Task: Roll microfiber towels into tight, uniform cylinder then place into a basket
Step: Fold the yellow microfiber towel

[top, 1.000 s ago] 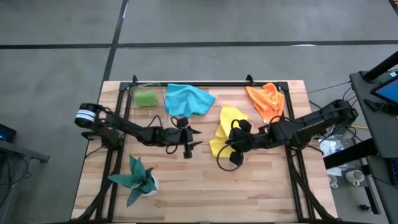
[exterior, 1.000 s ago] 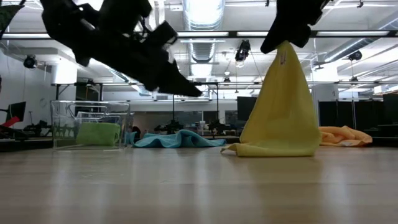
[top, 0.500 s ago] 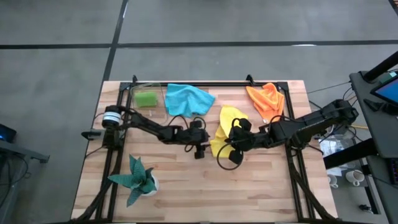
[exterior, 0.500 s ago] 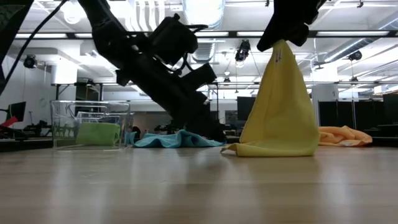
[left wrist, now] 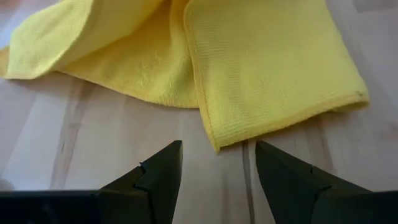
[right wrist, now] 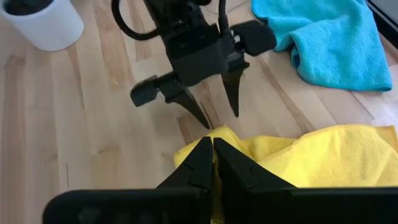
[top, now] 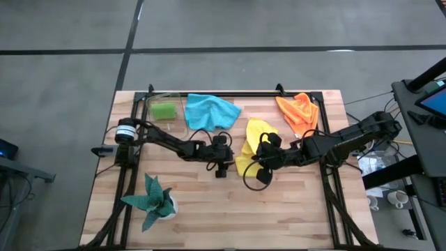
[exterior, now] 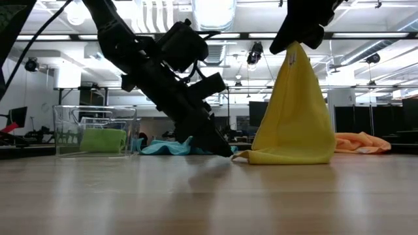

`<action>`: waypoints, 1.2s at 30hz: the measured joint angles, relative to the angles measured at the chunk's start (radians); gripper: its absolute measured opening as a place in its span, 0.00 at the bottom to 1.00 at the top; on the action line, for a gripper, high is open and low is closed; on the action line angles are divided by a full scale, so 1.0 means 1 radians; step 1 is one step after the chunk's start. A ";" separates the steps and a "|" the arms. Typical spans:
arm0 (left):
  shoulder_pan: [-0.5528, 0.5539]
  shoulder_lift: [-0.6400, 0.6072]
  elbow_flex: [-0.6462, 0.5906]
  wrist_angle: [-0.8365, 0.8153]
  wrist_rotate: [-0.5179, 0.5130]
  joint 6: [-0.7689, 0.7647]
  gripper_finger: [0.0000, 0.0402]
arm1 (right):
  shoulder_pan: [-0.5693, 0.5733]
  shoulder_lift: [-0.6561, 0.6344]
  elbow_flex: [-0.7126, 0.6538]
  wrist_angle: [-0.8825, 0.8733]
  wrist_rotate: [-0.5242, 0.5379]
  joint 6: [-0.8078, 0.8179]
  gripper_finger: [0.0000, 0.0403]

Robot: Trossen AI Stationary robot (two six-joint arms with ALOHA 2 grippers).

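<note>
while the right gripper (right wrist: 212,163) keeps its dark fingers pinched shut on a raised fold of the soft yellow microfiber towel (top: 255,141), holding it up like a tent over the middle of the wooden table (top: 293,216), the left gripper (left wrist: 217,167) has swung in from the left over the last second and dropped low. a second ago it hung in the air well clear of the cloth; now its fingertips stand spread, holding nothing, just above the boards, with the towel's trailing corner lying right in front of the gap between them. the low view shows the left arm slanting down so that its tips nearly meet that corner where it rests on the table.

in my judgement this means the left arm is about to take the free corner, so the two arms can stretch the cloth flat before any rolling starts.

farther out, the bright blue microfiber towel (top: 211,111) lies crumpled near the far edge of the table, and the orange microfiber towel (top: 298,110) is bunched toward the far right corner. the lime green towel (top: 164,110) already sits inside the small clear rectangular basket (exterior: 62,130) at the far left corner. a dark teal spiky plant in a white pot (top: 156,200) stands near the front left edge.
</note>
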 joint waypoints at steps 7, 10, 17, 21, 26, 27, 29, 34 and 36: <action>0.003 0.069 0.049 0.020 0.007 0.043 0.47 | 0.000 0.000 0.000 0.039 -0.001 -0.004 0.02; 0.005 0.083 0.070 0.016 0.007 0.044 0.47 | 0.000 0.000 0.000 0.038 -0.002 -0.008 0.02; 0.005 0.083 0.072 -0.001 0.005 0.063 0.35 | 0.000 0.000 -0.004 0.038 -0.003 -0.011 0.02; 0.005 0.082 0.075 -0.021 -0.040 0.065 0.10 | 0.000 0.000 -0.004 0.038 -0.003 -0.011 0.02; 0.005 0.025 0.063 -0.127 -0.201 0.069 0.01 | 0.000 -0.002 -0.004 0.025 -0.003 -0.011 0.02; 0.004 0.005 0.060 -0.157 -0.225 0.064 0.01 | 0.000 -0.004 -0.001 0.016 -0.003 -0.011 0.02; -0.001 -0.051 0.047 -0.182 -0.264 0.053 0.00 | 0.000 -0.010 0.007 -0.001 0.026 -0.007 0.02; -0.018 -0.183 -0.035 -0.122 -0.267 0.036 0.00 | 0.000 -0.034 0.008 -0.020 0.098 0.003 0.02; -0.019 -0.211 -0.070 -0.080 -0.213 0.027 0.00 | 0.000 -0.041 0.008 -0.021 0.098 0.003 0.02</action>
